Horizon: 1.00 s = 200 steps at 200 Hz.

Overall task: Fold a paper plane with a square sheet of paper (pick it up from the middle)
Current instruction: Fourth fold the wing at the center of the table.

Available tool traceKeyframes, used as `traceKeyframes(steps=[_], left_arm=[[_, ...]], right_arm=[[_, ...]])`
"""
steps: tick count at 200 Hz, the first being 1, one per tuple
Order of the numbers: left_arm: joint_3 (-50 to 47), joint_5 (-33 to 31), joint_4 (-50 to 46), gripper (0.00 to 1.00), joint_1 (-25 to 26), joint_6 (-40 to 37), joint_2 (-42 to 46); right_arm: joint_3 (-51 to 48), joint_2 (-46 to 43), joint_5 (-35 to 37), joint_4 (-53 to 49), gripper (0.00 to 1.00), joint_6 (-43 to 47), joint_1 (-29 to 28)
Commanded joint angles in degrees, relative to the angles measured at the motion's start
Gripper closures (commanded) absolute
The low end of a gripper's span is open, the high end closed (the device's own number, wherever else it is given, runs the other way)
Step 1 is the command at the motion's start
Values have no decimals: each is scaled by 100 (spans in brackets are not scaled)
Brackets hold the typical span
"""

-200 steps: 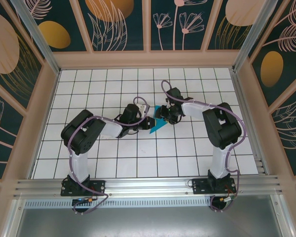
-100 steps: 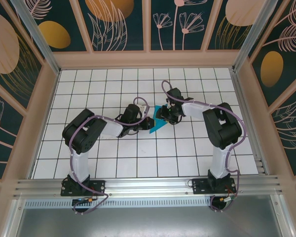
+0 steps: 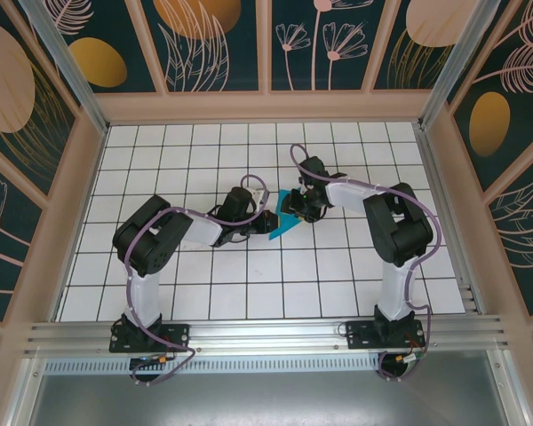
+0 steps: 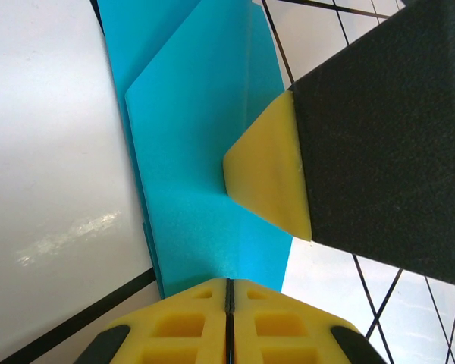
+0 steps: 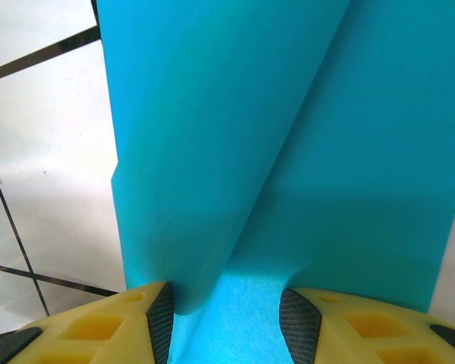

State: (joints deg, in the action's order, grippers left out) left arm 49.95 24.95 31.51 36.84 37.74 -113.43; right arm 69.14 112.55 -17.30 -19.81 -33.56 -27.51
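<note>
The left claw (image 4: 229, 294) has its two yellow fingers pressed tight together, with just a thin line between them. Their tips sit at the near edge of the sheet of paper (image 4: 189, 152). I cannot tell if any paper is pinched in that line. The right claw (image 5: 226, 303) has its fingers apart, and blue paper lies in the gap between them. From the left wrist, one yellow fingertip (image 4: 265, 182) of the right claw presses down on the middle of the paper, just ahead of the left claw.

The paper is teal-blue and already folded. It has layers lying on top of each other, with a straight crease running away from the left claw. From the right wrist, one layer folds over another along a slanted crease.

From above, the two claws meet nose to nose in the middle of the counter (image 3: 338, 266), which is white with black grid lines. The paper lies there, between and partly under them. It looks like a thin pointed wedge. Its long side runs on a slant, from far right to near left. The sharp tip points to the near left, toward the left arm's side.
</note>
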Motion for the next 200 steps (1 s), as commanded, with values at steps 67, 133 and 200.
traceKeyframes(steps=[67, 133, 200], left_arm=[[-195, -270, 109, 89, -23, -59, 548], [-443, -106, 636, 87, -123, 183, 761], [-121, 386, 501, 86, 49, 34, 421]], right_arm=[[-102, 1280, 1676, -756, 52, -25, -246], [-94, 1383, 1655, -725, 52, -71, -255], [-112, 1436, 1554, -707, 52, -227, -231]])
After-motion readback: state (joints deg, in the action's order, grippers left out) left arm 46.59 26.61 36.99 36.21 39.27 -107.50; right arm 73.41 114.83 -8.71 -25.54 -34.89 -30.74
